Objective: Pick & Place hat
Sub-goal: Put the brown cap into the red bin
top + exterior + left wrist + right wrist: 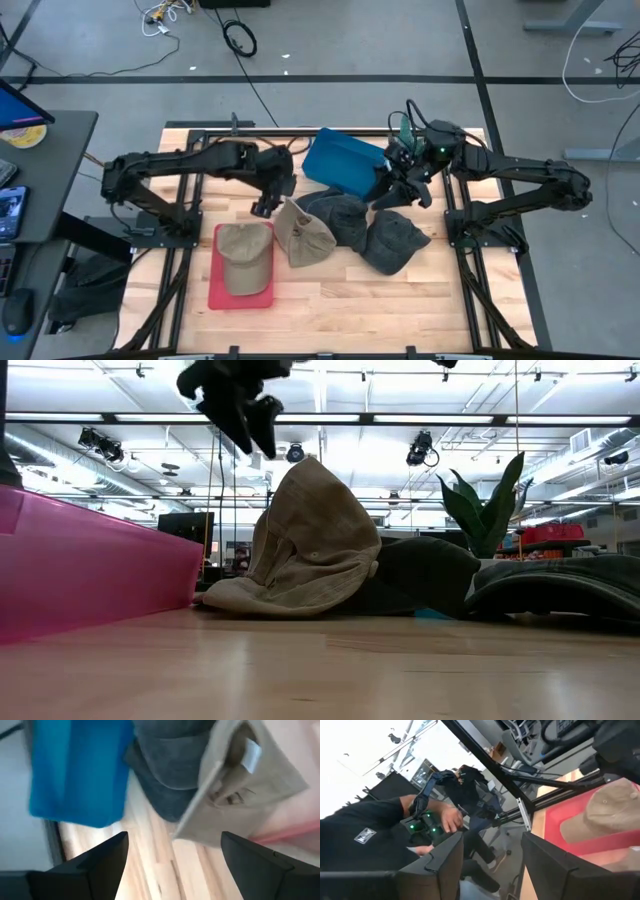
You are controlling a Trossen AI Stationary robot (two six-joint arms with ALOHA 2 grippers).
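On the red tray point(222, 292) one tan hat point(245, 256) lies done, so my left gripper point(262, 208) hangs wide open and empty, ready for the next tan hat point(303, 234). My right gripper point(412, 190) waits half open, holding nothing.

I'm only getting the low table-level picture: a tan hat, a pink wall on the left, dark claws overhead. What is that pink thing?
Observer: A red tray, seen from the side. A second tan hat already lies in it.
Operator: Are those claws holding anything?
Observer: No. They are the left gripper, open and empty, above the table beside the tan hat you see.
Operator: Where is the other arm?
Observer: The right gripper hangs over a blue bin, near the dark hats.
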